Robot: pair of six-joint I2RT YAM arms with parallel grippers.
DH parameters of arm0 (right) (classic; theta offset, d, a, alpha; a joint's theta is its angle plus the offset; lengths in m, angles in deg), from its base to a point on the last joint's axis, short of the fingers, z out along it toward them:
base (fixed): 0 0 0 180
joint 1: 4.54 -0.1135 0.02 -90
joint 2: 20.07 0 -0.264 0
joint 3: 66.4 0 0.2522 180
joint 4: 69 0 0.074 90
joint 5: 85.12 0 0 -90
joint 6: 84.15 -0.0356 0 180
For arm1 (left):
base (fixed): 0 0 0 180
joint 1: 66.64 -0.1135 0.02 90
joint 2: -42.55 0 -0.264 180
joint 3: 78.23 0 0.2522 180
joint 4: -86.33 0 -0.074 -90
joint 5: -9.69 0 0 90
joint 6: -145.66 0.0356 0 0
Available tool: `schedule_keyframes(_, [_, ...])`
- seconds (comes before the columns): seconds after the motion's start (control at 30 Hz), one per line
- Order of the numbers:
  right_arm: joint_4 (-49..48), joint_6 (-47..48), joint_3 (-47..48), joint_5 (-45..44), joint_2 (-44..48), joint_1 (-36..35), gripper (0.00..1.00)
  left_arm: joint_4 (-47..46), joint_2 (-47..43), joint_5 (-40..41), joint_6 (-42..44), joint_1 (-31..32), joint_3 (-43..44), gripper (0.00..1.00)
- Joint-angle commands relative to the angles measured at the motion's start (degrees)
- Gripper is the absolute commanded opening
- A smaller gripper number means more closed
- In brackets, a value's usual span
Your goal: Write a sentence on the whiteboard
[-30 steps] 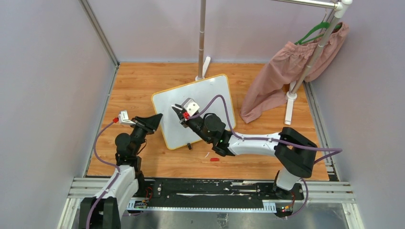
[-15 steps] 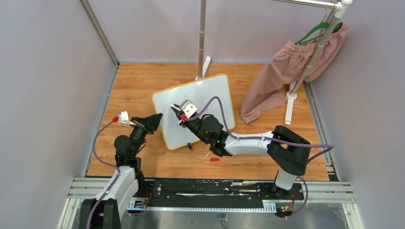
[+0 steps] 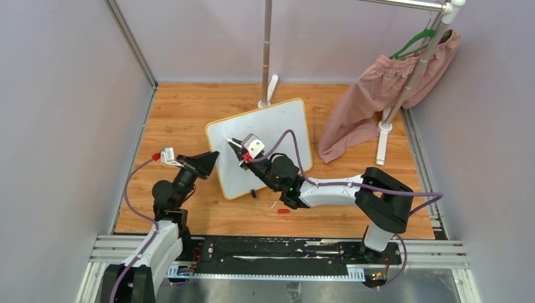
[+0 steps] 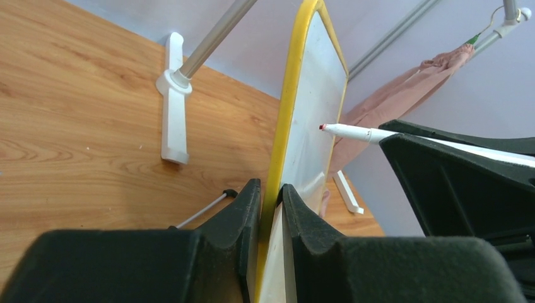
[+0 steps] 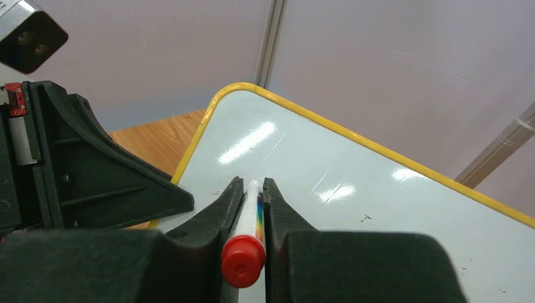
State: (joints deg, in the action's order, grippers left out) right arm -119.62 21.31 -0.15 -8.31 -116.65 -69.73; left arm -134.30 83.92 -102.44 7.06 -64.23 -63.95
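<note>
The top external view looks steeply down from above and behind the arm bases, taking in the whole wooden floor. The left wrist view sits low and close, looking edge-on along the whiteboard (image 4: 291,120) toward the back wall. The right wrist view looks along its own fingers, close over the board's face. All three share the whiteboard (image 3: 284,126); both wrist views catch the marker (image 4: 359,133).
</note>
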Motion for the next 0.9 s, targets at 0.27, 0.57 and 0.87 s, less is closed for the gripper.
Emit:
schedule_keyframes(0.27, [-5.59,-2.09,1.06,2.12,-0.15,0.15,0.0,-1.42,-0.84,2.07,1.58,0.24,-3.66,0.0])
schedule_keyframes(0.57, [-5.1,-4.14,2.64,2.22,-1.87,0.61,0.0,-1.42,-1.99,2.0,1.31,0.19,-3.69,0.0])
schedule_keyframes(0.87, [-4.44,-4.61,1.53,1.34,-1.83,0.9,0.0,-1.42,-2.09,2.12,1.3,0.25,-3.7,0.0])
